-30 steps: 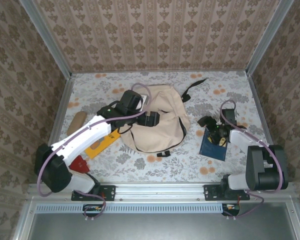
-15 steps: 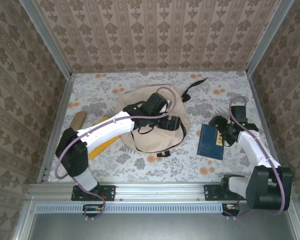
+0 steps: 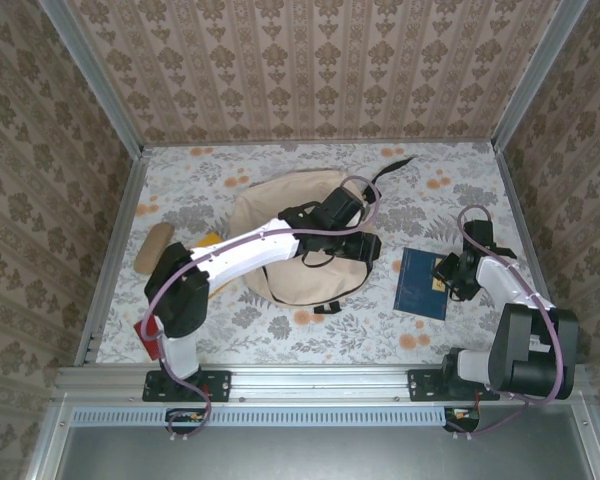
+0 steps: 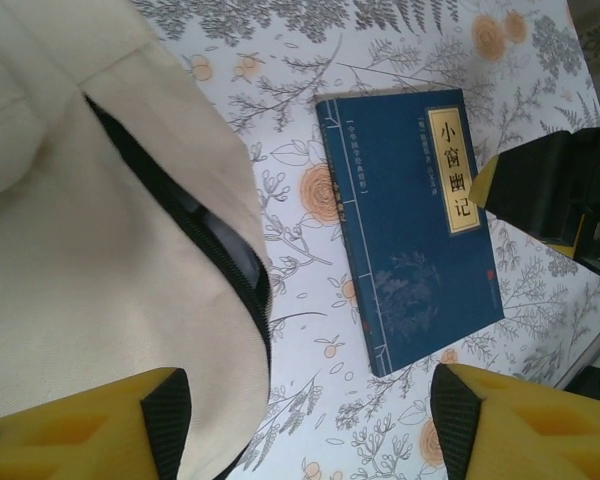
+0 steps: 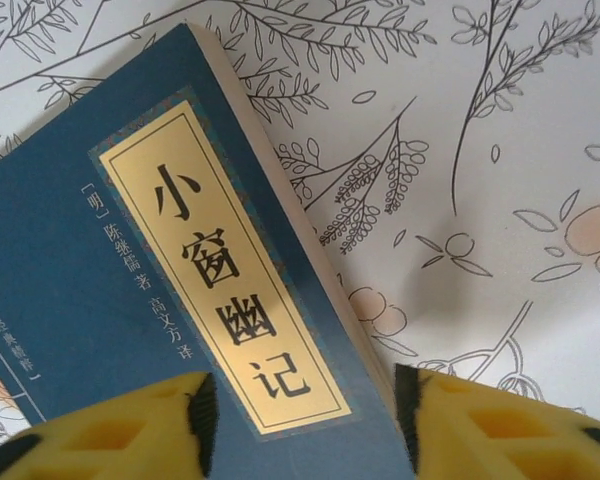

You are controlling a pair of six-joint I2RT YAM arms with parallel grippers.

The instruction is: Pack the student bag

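The student bag point(image 3: 305, 280) is lying slumped in the middle of the table point(image 3: 280, 330), its right edge towards the book point(image 4: 410, 230). I am reaching my left arm across it, and my left pincer point(image 4: 305, 425) is hovering open over that right edge: one pad above the cream fabric, the other above the bare cloth, nothing between them. The zip mouth point(image 4: 225, 255) is gaping only a little there, a dark slit with grey lining inside.

To do this step well, I judge that I am needing the mouth held wide before anything goes in. So I am aiming my left pad at the upper lip of the slit, to pinch one layer of fabric and not both. The cloth is soft and limp, and is likely to fold shut if I am lifting too low.

Just beside the bag, the book is lying flat: thin, blue, soft-covered, with a gold label point(image 5: 220, 270). My right pincer point(image 5: 300, 420) is standing open astride its far long edge, one pad over the cover, one over the table. A flat book is offering little to grip, so I am planning to tip that edge up first. The tablecloth is smooth and printed with leaves.
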